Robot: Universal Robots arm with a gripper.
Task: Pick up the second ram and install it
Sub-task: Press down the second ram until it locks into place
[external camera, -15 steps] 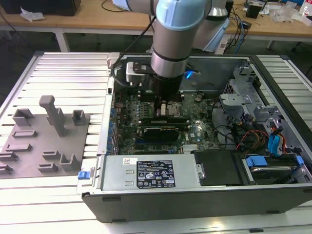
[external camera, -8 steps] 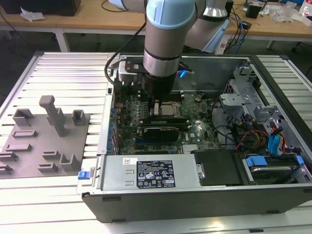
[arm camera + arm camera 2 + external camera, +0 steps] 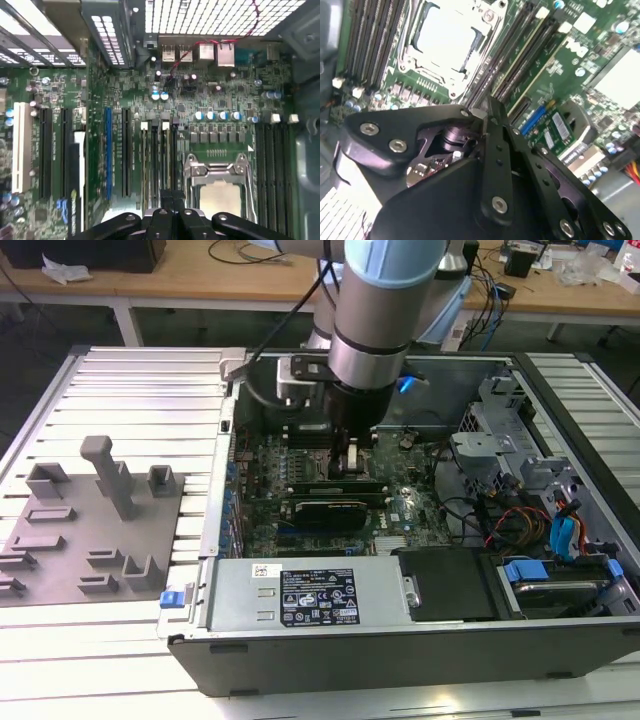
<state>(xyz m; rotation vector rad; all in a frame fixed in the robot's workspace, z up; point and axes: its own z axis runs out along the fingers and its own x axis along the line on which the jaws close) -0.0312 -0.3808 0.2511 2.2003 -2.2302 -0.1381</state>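
**Gripper parked over the memory slots, second ram down at slot level**

Clutter first. The open computer case [image 3: 400, 660] is laid flat on a slatted table [image 3: 140, 390], and the arm is reached down into it from above. A silver power supply box [image 3: 310, 595] is set along the near wall. A tangle of red, orange and blue cables [image 3: 530, 525] is bunched toward the exterior view's right. A black graphics card [image 3: 325, 510] is seated just beside the memory slots, so the working spot is boxed in between it and the processor socket [image 3: 447, 37]. Outside the case, toward the exterior view's left, a grey fixture tray [image 3: 90, 520] is laid out.

The gripper [image 3: 350, 462] is held low over the board, right by the socket. In the second wrist view its fingers [image 3: 492, 120] are seen drawn tight together; whether anything is pinched between them can't be told.

The second ram [image 3: 310, 484] is seen in the exterior view as a long, thin, dark green strip stood on edge along the slots, directly under the fingertips. Chips on its face can't be made out.
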